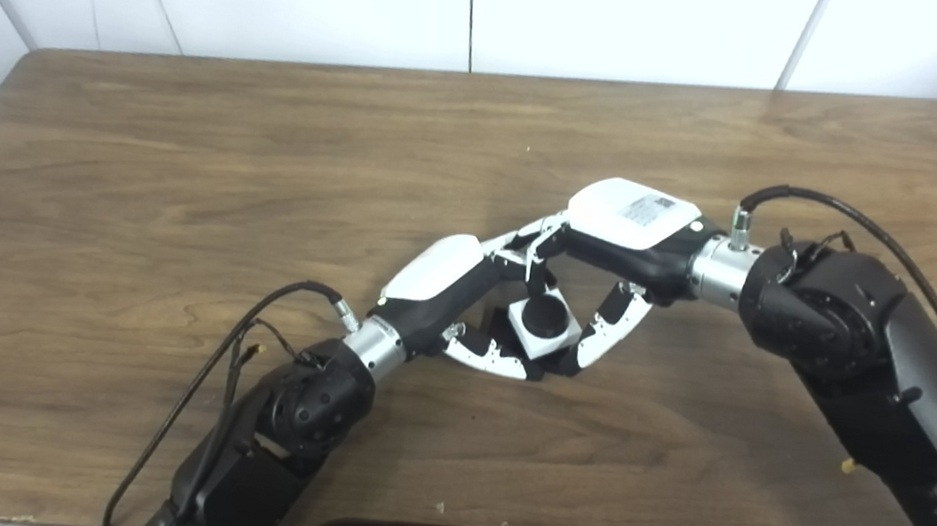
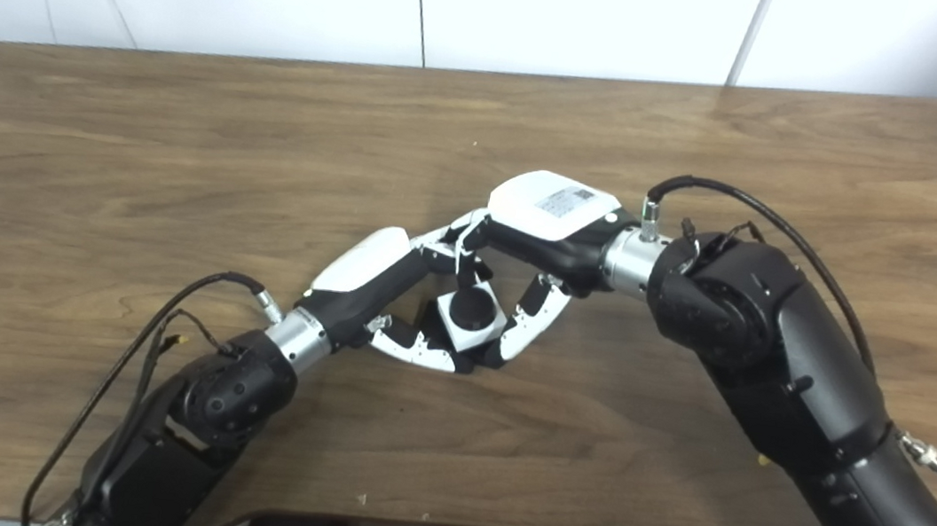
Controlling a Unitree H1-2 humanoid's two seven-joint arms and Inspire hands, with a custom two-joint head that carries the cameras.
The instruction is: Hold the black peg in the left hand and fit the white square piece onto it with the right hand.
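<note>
At the middle of the brown wood-grain table (image 1: 175, 173), you have both hands meeting over one small assembly: the white square plastic piece (image 1: 545, 330) with the round black peg (image 1: 545, 315) showing through its centre. Your left hand (image 1: 464, 298) comes in low from the near left, its fingers curled under and around the near side of the piece, which fits its job of steadying the peg from below; the peg's shaft is hidden, so you cannot confirm from either view that those fingers actually pinch it rather than the white piece. Your right hand (image 2: 538, 245) reaches across from the right with its white back turned up, fingers (image 1: 618, 322) drooping to the far and right sides of the square, thumb side toward its upper edge, a hold that would let it press the piece down along the peg. It looks closed lightly on the piece, though the contact points sit in shadow. Since the peg's dark top fills the hole, you can judge the fit as begun or nearly seated, but how deep it sits cannot be read. Whether the assembly rests on the table or hangs just above it is also unclear, as both hands crowd round it. Black cables loop from each wrist, and the dark edge of the robot's body cuts across the bottom of both views.
</note>
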